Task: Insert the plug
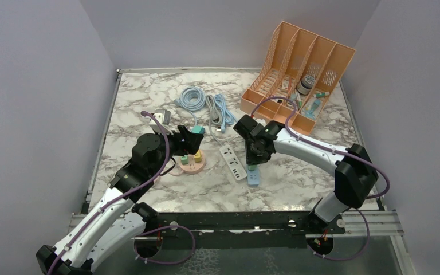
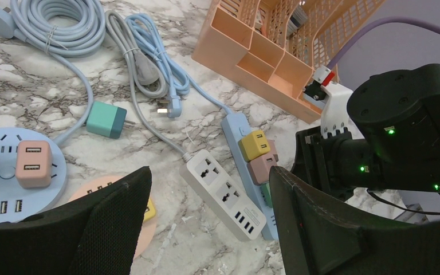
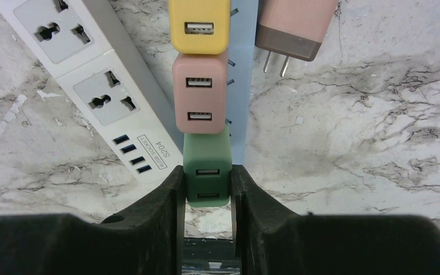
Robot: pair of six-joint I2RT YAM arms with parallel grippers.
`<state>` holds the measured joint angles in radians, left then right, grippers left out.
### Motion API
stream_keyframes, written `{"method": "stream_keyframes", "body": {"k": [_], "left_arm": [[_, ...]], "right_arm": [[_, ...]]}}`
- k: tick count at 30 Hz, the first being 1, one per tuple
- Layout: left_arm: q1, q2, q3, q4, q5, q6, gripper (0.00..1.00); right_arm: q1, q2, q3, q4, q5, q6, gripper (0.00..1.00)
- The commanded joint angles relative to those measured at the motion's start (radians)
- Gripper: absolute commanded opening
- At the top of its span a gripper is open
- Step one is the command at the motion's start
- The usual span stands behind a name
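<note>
Contact is happening at the right tool (image 3: pixel 207 192): its 2 fingers are clamping the green plug (image 3: pixel 207 160) on its 2 opposite sides, but the block is tilting while it is being pressed into the blue power strip (image 3: pixel 242 134). The green plug is standing partway along this strip and touching the pink adapter (image 3: pixel 199 91). The yellow adapter (image 3: pixel 199 26) is sitting next in the same row, so 3 blocks are filling 1 line. I am judging that the grip is coming from the free end because the pink neighbour is blocking the other side. The views are not showing whether the pins are fully seated. The plug is looking in line with the others apart from its tilt, so this step is probably near its end.

The white power strip (image 3: pixel 91 80) is lying just beside the blue one, at an angle. A brown-pink adapter (image 3: pixel 292 26) is lying loose on the marble surface (image 3: pixel 378 143) with its pins bare.

The left tool (image 2: pixel 209 172) is hanging with its fingers apart and gripping nothing, near the round blue hub (image 2: pixel 48 192). It is probably waiting aside so that the 2 arms are not crowding each other.
</note>
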<state>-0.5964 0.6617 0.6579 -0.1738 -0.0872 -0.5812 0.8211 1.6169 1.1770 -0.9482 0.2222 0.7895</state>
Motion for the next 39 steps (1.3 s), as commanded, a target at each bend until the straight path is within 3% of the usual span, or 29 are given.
{"method": "stream_keyframes", "body": {"k": [1, 13, 18, 26, 30, 34, 39], "left_arm": [[0.006, -0.01, 0.0, 0.004, -0.001, 0.001, 0.77], [0.006, -0.006, -0.001, 0.007, 0.003, 0.001, 0.77], [0.006, -0.003, -0.001, 0.006, 0.007, -0.001, 0.77], [0.006, -0.003, -0.003, 0.007, 0.006, -0.001, 0.77], [0.006, -0.003, -0.003, 0.006, 0.006, -0.001, 0.77], [0.006, -0.002, -0.001, 0.003, 0.004, 0.0, 0.77], [0.006, -0.004, -0.001, 0.004, 0.005, -0.001, 0.77]], "right_arm": [[0.003, 0.14, -0.076, 0.08, 0.057, 0.03, 0.01], [0.059, 0.038, -0.134, 0.096, 0.161, 0.155, 0.02], [0.079, 0.031, -0.147, 0.014, 0.254, 0.261, 0.02], [0.084, 0.058, -0.116, -0.071, 0.364, 0.281, 0.01], [0.084, 0.039, -0.136, 0.13, 0.161, 0.052, 0.01], [0.084, -0.01, -0.174, 0.272, -0.03, -0.045, 0.02], [0.084, -0.015, -0.19, 0.221, 0.046, 0.008, 0.07]]}}
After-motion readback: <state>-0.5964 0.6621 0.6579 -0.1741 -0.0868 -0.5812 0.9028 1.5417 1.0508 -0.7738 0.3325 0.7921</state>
